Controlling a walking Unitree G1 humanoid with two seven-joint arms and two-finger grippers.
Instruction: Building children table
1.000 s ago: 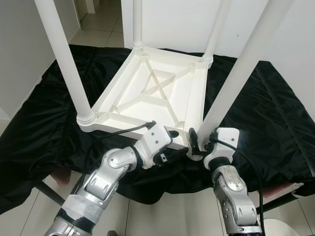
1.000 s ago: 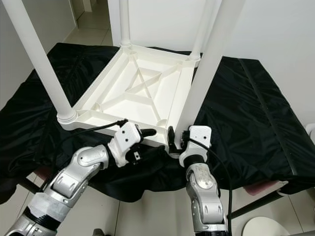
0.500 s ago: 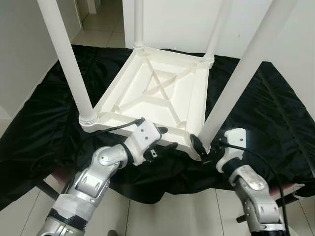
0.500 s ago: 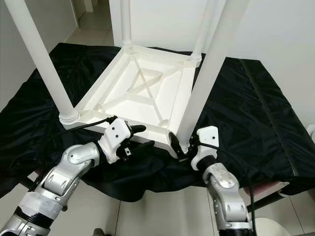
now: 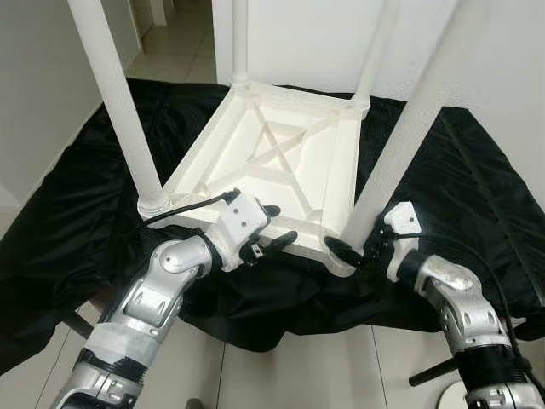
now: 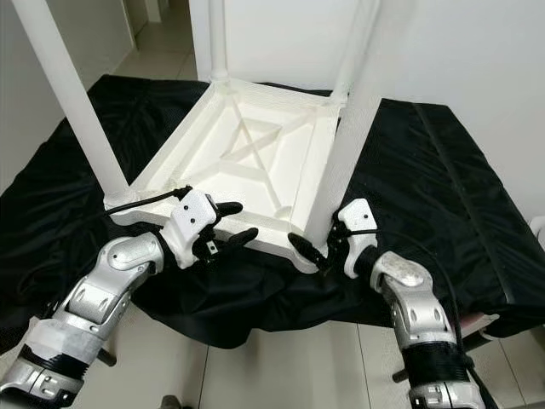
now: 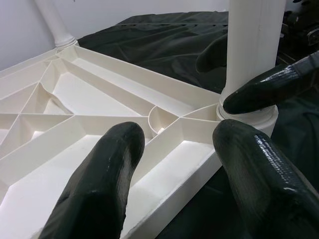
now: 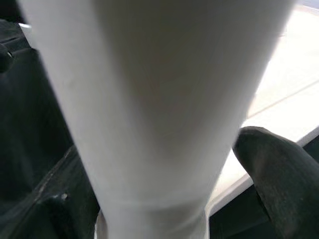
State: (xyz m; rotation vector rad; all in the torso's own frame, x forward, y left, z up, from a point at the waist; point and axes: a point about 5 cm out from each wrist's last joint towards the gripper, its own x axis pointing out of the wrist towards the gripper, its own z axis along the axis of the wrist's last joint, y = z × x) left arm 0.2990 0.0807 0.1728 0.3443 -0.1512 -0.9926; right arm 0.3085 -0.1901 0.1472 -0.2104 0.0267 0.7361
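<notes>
You see a plain white table (image 5: 281, 162) with white legs, resting on a glossy black cloth (image 5: 477, 196). Both arms are silver with black fingers (image 7: 99, 184), white wrist housings, and the floor (image 5: 298, 375) below is pale tile.

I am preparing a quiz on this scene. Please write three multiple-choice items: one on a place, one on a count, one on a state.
1. Where is the right gripper?
A. at the base of the near right leg
B. on the floor
C. at the far left leg

2. How many legs stand on the white table?
A. two
B. three
C. four

3. How does the table lie on the black cloth?
A. upright
B. upside down
C. on its side

Answers: 1 A, its fingers flank that leg's base; 2 C, one per corner; 3 B, ribbed underside faces up. The left gripper is open at the near edge.
</notes>
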